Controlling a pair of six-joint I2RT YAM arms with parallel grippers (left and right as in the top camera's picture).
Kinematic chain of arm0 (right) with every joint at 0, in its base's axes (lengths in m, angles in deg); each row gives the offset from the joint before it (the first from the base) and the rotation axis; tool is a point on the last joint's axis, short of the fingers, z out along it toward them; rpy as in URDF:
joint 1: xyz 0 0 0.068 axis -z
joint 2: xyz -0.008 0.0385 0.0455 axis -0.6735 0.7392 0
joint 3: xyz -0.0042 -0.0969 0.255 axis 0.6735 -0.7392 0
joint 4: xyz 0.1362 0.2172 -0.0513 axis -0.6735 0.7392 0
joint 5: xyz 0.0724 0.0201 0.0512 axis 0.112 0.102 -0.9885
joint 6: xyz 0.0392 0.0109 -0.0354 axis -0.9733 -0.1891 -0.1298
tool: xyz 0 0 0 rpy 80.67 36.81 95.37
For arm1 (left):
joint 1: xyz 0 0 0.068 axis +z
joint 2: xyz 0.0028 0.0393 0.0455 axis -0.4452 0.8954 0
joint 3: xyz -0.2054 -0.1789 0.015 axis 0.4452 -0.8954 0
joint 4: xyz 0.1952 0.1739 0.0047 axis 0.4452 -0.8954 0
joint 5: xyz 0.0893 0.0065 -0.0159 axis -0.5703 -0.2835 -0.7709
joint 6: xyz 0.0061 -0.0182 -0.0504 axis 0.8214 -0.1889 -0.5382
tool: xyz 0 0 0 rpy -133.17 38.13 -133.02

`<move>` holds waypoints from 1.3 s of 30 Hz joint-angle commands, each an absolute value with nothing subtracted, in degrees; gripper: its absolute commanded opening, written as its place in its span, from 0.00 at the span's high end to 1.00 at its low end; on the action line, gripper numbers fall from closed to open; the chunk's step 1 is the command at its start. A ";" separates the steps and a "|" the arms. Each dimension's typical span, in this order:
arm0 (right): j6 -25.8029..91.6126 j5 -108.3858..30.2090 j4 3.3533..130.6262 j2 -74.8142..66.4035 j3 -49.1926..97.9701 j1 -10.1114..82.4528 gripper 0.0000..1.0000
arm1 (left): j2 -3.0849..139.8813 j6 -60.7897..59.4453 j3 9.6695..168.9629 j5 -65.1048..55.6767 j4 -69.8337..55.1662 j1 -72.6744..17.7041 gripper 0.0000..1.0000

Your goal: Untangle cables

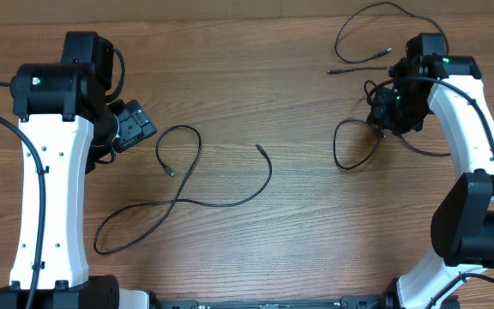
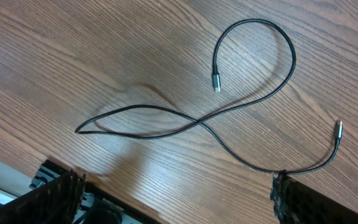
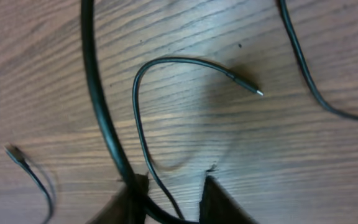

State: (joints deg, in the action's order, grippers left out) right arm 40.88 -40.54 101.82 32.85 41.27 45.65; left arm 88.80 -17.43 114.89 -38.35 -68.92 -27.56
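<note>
One long black cable [image 1: 187,202] lies in a loose crossed loop left of centre, its ends [image 1: 170,172] [image 1: 260,148] free. In the left wrist view this cable [image 2: 229,115] shows a silvery plug [image 2: 216,83]. My left gripper [image 1: 135,129] hovers beside it, open and empty [image 2: 176,193]. At the right, another cable loop [image 1: 350,163] lies under my right gripper [image 1: 390,116]. In the right wrist view its jaws [image 3: 173,186] stand narrowly apart around a thin cable [image 3: 138,99] with a pointed plug [image 3: 247,86]; neither finger visibly touches it.
A third cable [image 1: 376,17] curls at the back right, with a plug end [image 1: 333,70]. A thicker black wire [image 3: 98,106] crosses in front of my right gripper's left finger. Another thin cord [image 3: 303,68] and a small plug [image 3: 14,152] lie nearby on the wooden table [image 1: 316,249].
</note>
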 commanded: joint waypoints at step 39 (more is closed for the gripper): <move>40.45 -40.45 99.15 31.54 46.21 45.62 0.96 | 88.91 -17.14 114.63 -38.26 -68.81 -27.58 0.00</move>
State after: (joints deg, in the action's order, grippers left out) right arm 40.58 -41.77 99.72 32.85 47.46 45.67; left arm 88.80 -17.43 114.89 -38.37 -68.92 -27.56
